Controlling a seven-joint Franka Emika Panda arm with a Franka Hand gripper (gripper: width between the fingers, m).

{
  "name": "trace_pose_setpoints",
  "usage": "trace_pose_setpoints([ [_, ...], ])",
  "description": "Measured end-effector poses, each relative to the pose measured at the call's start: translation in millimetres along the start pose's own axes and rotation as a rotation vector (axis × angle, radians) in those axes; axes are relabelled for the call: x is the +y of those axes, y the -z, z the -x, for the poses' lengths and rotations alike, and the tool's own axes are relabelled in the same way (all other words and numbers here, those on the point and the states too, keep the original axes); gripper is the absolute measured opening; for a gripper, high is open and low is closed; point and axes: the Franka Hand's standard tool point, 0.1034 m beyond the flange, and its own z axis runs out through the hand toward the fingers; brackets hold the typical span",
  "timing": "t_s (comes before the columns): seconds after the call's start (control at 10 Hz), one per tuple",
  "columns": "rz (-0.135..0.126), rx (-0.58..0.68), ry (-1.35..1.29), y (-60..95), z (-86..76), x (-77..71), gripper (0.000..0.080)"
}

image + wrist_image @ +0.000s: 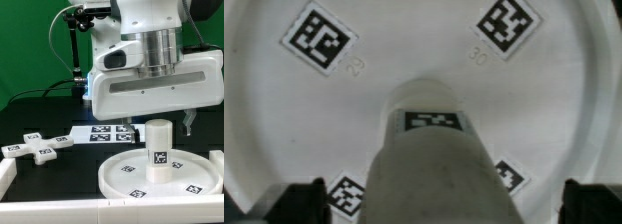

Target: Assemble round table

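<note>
place: robotics lab bench | robot arm (150,55) over a black tabletop (40,115) | plain green backdrop (30,45) on the far side, black cables (75,40) in front of it | marker board (108,133) flat mid-table | square black-and-white tags on white plastic parts: cross-shaped piece (40,147) at the exterior view's left, round disc (112,180) near | white rail (8,172) along the near edge

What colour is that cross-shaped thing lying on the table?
White, with black-and-white square tags; the cross-shaped piece shows best in the exterior view.
</note>
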Motion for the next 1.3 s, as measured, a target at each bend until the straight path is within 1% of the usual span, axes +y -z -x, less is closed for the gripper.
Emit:
trace_pose_setpoints([
  [0.5,0.003,-0.002,0.316,-1.1,0.6,2.5,0.0649],
  [0.6,0.009,-0.005,0.426,-0.4,0.2,3.3,0.0649],
  [0.8,0.035,-0.016,0.681,1.6,-2.8,3.0,0.0649],
  [1.0,0.047,-0.06,0.934,-0.4,-5.6,-1.8,0.0649],
  [1.1,0.056,-0.08,1.002,-1.0,-7.8,-3.0,0.0649],
  [1.3,0.055,-0.087,1.107,-1.9,-6.2,1.7,0.0649],
])
